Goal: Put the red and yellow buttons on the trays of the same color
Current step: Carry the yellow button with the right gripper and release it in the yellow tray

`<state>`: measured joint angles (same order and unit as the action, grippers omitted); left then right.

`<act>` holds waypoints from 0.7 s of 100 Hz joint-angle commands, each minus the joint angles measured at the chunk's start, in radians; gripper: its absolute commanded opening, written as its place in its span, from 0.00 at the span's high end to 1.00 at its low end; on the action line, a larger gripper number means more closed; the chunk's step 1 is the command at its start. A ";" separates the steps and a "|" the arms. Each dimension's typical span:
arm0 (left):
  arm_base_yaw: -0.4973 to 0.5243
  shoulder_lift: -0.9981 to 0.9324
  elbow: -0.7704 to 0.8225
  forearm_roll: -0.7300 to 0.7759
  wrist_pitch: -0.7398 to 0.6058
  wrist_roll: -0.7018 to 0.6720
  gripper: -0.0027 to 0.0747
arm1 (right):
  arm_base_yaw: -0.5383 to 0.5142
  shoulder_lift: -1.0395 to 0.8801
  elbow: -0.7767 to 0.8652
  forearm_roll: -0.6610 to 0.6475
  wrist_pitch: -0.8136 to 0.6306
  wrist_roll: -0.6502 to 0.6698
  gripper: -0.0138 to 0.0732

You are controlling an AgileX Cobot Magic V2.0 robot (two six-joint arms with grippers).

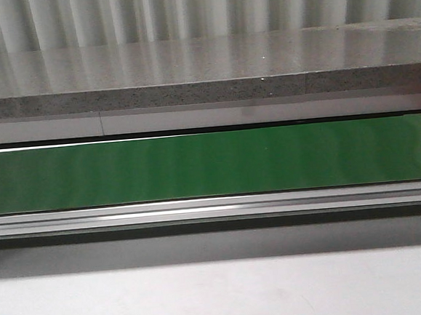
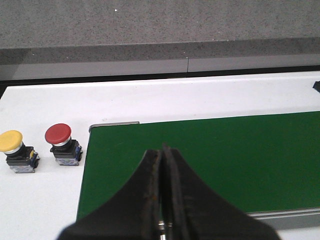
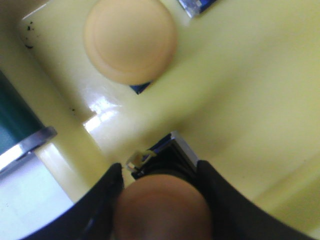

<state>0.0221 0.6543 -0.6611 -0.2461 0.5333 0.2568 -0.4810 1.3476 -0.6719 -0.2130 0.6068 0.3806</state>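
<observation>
A: Buttons first: how many show, and where?

B: At least 5, 1 of them just a base cut off at the top edge of the right wrist view. In the right wrist view, 2 yellow-capped ones are over the yellow tray. 1 yellow button stands on the tray floor near a tray corner. The other button sits between the fingers of the right claw, blurred and close to the lens, its cap looking orange-brown in shadow.

A: So the right claw is holding something?

B: Yes, its 2 dark fingers press on either side of that button, above the tray floor. Whether the button's base touches the tray, I cannot tell.

A: And the other 2?

B: In the left wrist view, 1 loose yellow button and 1 red button stand upright side by side on the white table, just beside the end edge of the green belt. The red one is nearer the belt. They are close but apart.

A: The left claw?

B: The left claw is pinched together with nothing in it, hanging over the belt's near edge.

A: Any red tray?

B: None that I can make out. The front view shows only the belt, its metal rail and a grey stone counter behind.
</observation>
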 commanded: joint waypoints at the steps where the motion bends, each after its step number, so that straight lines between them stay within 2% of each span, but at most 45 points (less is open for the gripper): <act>1: -0.007 -0.001 -0.027 -0.020 -0.073 -0.002 0.99 | -0.005 -0.017 -0.024 -0.007 -0.033 0.001 0.62; 30: -0.007 -0.001 -0.027 -0.020 -0.073 -0.002 0.99 | -0.005 -0.001 -0.024 0.008 -0.021 0.001 0.61; 42: -0.007 -0.001 -0.027 -0.020 -0.073 -0.002 0.99 | -0.005 0.000 -0.024 0.010 -0.011 0.001 0.49; 56: -0.007 -0.001 -0.027 -0.020 -0.073 -0.002 0.99 | -0.005 0.000 -0.024 0.011 0.006 0.001 0.29; 70: -0.007 -0.001 -0.027 -0.020 -0.073 -0.002 0.99 | -0.005 0.000 -0.033 0.011 0.016 0.001 0.21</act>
<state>0.0151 0.6543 -0.6611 -0.2461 0.5333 0.2568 -0.4810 1.3684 -0.6719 -0.1961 0.6248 0.3806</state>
